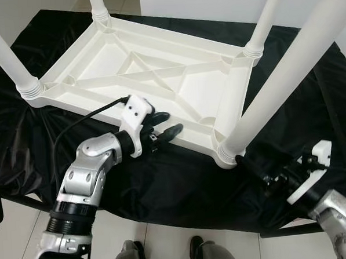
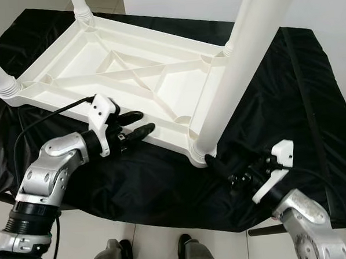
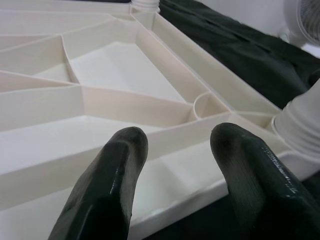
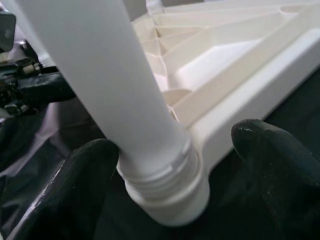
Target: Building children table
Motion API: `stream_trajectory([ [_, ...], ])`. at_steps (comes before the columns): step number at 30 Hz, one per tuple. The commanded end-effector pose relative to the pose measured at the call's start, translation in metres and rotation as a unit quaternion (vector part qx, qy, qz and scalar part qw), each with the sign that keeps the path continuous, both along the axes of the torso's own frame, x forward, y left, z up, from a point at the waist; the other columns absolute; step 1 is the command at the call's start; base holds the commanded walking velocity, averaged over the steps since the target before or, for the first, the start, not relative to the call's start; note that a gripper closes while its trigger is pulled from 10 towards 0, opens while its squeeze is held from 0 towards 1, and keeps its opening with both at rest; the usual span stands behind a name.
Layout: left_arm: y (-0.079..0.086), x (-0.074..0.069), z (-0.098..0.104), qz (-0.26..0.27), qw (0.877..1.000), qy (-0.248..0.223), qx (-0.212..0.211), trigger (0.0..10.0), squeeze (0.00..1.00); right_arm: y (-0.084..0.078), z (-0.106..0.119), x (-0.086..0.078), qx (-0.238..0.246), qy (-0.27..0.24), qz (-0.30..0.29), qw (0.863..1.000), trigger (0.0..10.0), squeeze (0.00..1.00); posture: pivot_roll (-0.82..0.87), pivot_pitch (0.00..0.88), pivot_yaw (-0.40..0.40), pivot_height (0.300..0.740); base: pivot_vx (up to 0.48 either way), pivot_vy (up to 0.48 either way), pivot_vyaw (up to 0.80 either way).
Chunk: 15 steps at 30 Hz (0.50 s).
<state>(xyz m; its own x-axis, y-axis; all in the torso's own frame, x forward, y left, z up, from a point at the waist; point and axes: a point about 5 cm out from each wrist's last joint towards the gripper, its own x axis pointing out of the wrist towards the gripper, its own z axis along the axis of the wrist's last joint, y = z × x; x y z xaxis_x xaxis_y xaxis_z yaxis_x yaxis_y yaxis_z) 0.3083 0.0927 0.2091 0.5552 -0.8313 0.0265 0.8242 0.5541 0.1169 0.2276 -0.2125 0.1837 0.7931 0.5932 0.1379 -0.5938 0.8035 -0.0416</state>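
**Upside-down white children's table with both grippers at its near edge**

A white plastic children's table (image 1: 153, 78) lies upside down on a black cloth (image 1: 181, 181) that covers a work surface. Its ribbed underside faces up, showing crossed stiffening ribs and raised walls. Four white legs stand upward from the corner sockets. The near right leg (image 1: 286, 77) rises steeply toward the camera, and its ridged collar sits in the socket at the table's near right corner.

The left gripper (image 1: 164, 129) rests at the table's near long edge, with its two black fingers spread apart and nothing between them. In the left wrist view the fingertips (image 3: 112, 175) hover just over the rim, pointing across the ribbed underside.

The right gripper (image 2: 224, 170) reaches low toward the base of the near right leg. In the right wrist view its fingers (image 4: 75, 185) are open on either side of the collar, one close against it, the other standing off; they are not closed on the leg.

The table looks like light, hollow, moulded plastic, stiff thanks to the ribs, and smooth enough to slip under rubber pads. The round leg would likely roll in a loose pinch, so the ridged collar or the straight rim wall seems the surer place to take hold. The cloth beneath may let the whole piece slide if pushed sideways.
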Motion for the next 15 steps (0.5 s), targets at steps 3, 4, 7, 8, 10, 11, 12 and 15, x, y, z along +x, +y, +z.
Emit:
stream_trajectory([
  [3, -0.003, -0.003, -0.005, 0.028, 1.000, -0.001, 0.002, 10.0, 0.00, -0.002, 0.001, 0.006, -0.001, -0.013, -0.025, 1.000, 10.0, 1.00, -0.01, 0.191, -0.022, 0.740, 0.000, 0.000, 0.00],
  [4, -0.003, -0.003, -0.005, 0.028, 1.000, -0.001, 0.002, 10.0, 0.00, -0.002, 0.001, 0.006, -0.001, -0.013, -0.025, 1.000, 10.0, 1.00, -0.01, 0.191, -0.022, 0.740, 0.000, 0.000, 0.00],
  [7, -0.004, -0.003, -0.006, 0.043, 0.999, 0.008, 0.000, 10.0, 0.00, 0.000, 0.002, 0.010, -0.002, -0.022, -0.036, 0.999, 10.0, 1.00, 0.00, 0.186, -0.020, 0.740, 0.000, 0.000, 0.00],
  [8, -0.003, -0.002, -0.005, 0.056, 0.998, 0.007, -0.001, 10.0, 1.00, 0.003, 0.003, 0.013, 0.003, -0.028, -0.039, 0.999, 10.0, 1.00, 0.00, 0.185, -0.020, 0.740, 0.000, 0.000, 0.00],
  [10, -0.002, -0.002, -0.005, 0.062, 0.998, -0.004, 0.004, 10.0, 1.00, 0.008, 0.003, 0.017, 0.010, -0.026, -0.034, 0.999, 10.0, 1.00, 0.01, 0.182, -0.025, 0.740, 0.000, 0.000, 0.00],
  [11, -0.002, -0.004, -0.005, 0.060, 0.998, -0.025, 0.013, 10.0, 1.00, 0.014, 0.002, 0.022, 0.014, -0.023, -0.024, 0.999, 10.0, 1.00, 0.01, 0.179, -0.033, 0.740, 0.000, 0.000, 0.00],
  [12, -0.002, -0.005, -0.009, 0.055, 0.998, -0.030, 0.026, 10.0, 0.00, 0.020, 0.002, 0.025, 0.017, -0.020, -0.008, 1.000, 10.0, 0.00, 0.00, 0.177, -0.034, 0.740, 0.000, 0.000, 0.00],
  [15, -0.003, -0.005, -0.015, 0.055, 0.997, -0.032, 0.035, 10.0, 0.00, 0.025, 0.003, 0.029, 0.013, -0.027, 0.000, 1.000, 10.0, 0.00, 0.00, 0.176, -0.028, 0.740, 0.000, 0.000, 0.00],
])
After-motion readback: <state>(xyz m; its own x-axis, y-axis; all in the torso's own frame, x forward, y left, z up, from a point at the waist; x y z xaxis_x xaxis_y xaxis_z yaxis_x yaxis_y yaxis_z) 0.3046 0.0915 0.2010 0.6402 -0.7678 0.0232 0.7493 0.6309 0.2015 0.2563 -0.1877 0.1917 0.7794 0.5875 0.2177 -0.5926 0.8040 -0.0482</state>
